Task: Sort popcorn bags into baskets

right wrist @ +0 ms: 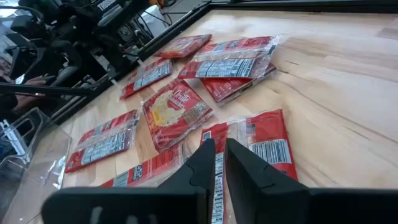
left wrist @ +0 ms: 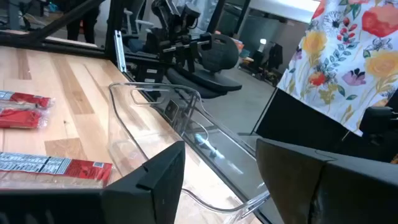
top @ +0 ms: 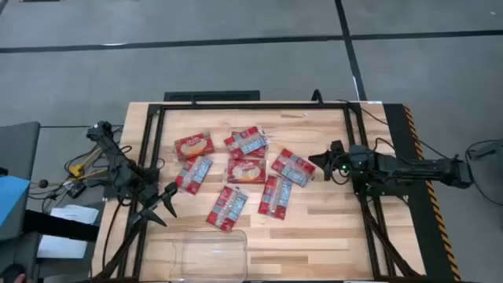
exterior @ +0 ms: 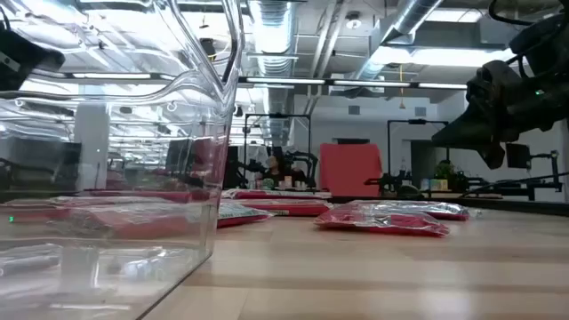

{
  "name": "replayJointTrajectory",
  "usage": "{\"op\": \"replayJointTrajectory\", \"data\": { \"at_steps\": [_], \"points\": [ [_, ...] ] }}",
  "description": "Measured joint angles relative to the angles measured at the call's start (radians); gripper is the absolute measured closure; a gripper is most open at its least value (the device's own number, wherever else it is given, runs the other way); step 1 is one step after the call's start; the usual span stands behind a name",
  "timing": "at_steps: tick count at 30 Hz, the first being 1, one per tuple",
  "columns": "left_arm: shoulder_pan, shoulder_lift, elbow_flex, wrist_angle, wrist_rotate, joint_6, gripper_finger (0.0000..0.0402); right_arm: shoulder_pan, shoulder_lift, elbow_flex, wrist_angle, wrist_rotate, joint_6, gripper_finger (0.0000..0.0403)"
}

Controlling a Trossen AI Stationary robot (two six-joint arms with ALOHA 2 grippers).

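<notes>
Bags point(top: 245, 170) lie mid-table in a loose cluster with the tub point(top: 211, 253) at six o'clock – the right gripper point(top: 321, 163), fingers nearly closed and empty, hovers just beside the three-o'clock bag point(top: 293, 167), nearer than the left gripper point(top: 159, 207), parted and empty.

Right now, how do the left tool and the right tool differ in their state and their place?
The left tool stands open with its fingers spread, while the right tool has its fingers nearly together. The left tool hangs beside the shallow clear plastic tub, away from the packets; the right tool hangs at the edge of the flat red popcorn packets. Both hold nothing.
</notes>
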Motion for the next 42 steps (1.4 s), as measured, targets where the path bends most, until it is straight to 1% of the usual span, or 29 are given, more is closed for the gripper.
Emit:
{"op": "replayJointTrajectory", "data": {
  "at_steps": [31,32,34,37,40,42],
  "points": [
    [0.0,0.0,0.0,0.002,-0.009,0.0,0.0212,0.0,0.0,0.0,0.0,0.0,0.0,0.0339],
    [0.0,0.0,0.0,0.009,-0.022,0.0,0.0212,0.0,0.0,0.0,0.0,0.0,0.0,0.0339],
    [0.0,0.0,0.0,0.048,-0.085,0.0,0.0212,0.0,0.0,0.0,0.0,0.0,0.0,0.0339],
    [0.0,0.0,0.0,0.131,-0.235,-0.02,0.0212,0.0,0.0,0.0,0.0,0.0,0.0,0.0339],
    [0.0,0.0,0.0,0.269,-0.377,-0.142,0.0212,0.0,0.0,0.0,0.0,0.0,0.0,0.0339],
    [0.0,0.0,0.003,0.321,-0.469,-0.222,0.0212,0.0,0.0,0.0,0.0,0.0,0.0,0.0339]
  ]
}}
